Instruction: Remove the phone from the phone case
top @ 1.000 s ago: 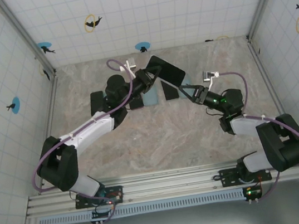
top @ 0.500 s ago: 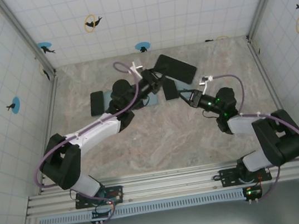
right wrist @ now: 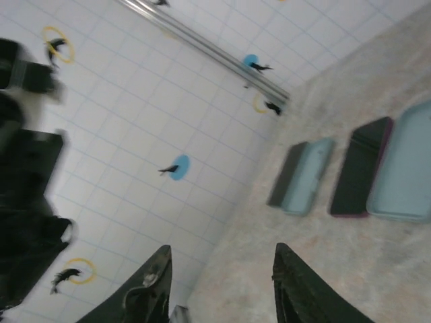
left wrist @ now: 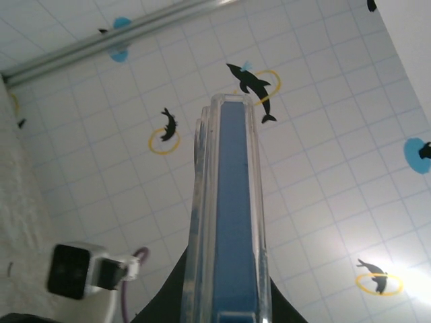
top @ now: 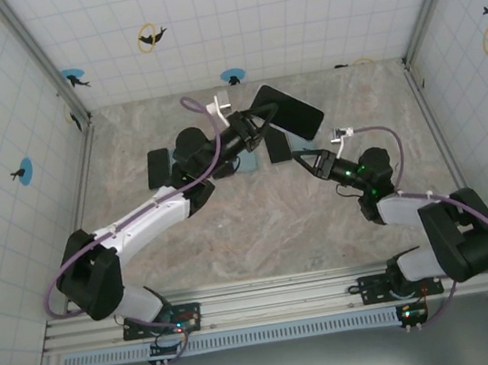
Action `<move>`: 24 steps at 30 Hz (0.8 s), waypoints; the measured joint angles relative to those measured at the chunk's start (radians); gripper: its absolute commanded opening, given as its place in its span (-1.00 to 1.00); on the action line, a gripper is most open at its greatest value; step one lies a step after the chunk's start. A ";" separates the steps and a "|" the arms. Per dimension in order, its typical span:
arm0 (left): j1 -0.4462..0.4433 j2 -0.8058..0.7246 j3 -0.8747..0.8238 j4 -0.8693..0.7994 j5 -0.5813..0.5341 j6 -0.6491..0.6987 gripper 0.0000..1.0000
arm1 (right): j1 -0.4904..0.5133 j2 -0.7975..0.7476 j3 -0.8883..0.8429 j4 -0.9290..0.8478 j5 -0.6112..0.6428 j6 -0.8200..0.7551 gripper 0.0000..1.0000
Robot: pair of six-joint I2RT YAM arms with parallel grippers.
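The phone in its clear case (left wrist: 229, 215) stands edge-on in the left wrist view, a blue body inside a transparent shell. My left gripper (left wrist: 225, 306) is shut on its lower end. From above, the same phone (top: 289, 111) shows its black screen, held in the air over the back of the table by the left gripper (top: 261, 124). My right gripper (top: 300, 156) hangs just in front of and below the phone, open, with nothing between its fingers (right wrist: 151, 286). It does not touch the phone.
On the marble table (top: 260, 226) lie a black phone (top: 158, 168), a light blue case (top: 243, 160) and a dark phone (top: 277, 145). The right wrist view shows a dark phone beside a light blue case (right wrist: 301, 175), a magenta-edged phone (right wrist: 360, 168) and another blue case (right wrist: 404, 165). Tiled walls enclose three sides.
My right gripper has opened and pulled back a little from the phone. The left arm has carried the cased phone slightly right and up.
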State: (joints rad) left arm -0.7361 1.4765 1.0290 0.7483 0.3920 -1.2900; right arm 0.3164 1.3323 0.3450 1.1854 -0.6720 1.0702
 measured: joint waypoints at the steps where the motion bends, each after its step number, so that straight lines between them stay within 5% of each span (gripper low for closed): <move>1: 0.006 -0.010 -0.005 -0.013 -0.009 0.013 -1.00 | 0.000 -0.016 -0.001 0.015 -0.006 0.010 0.02; 12: 0.026 -0.028 -0.021 -0.119 -0.084 0.116 -1.00 | 0.000 -0.072 -0.004 0.216 -0.023 0.175 0.14; 24: 0.026 -0.027 -0.023 -0.124 -0.086 0.116 -1.00 | 0.003 -0.024 0.013 0.283 -0.002 0.282 -0.17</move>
State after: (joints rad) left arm -0.7105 1.4494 1.0065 0.6243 0.3058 -1.1736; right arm 0.3195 1.3079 0.3580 1.4689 -0.6743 1.3518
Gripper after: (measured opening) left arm 0.139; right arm 0.419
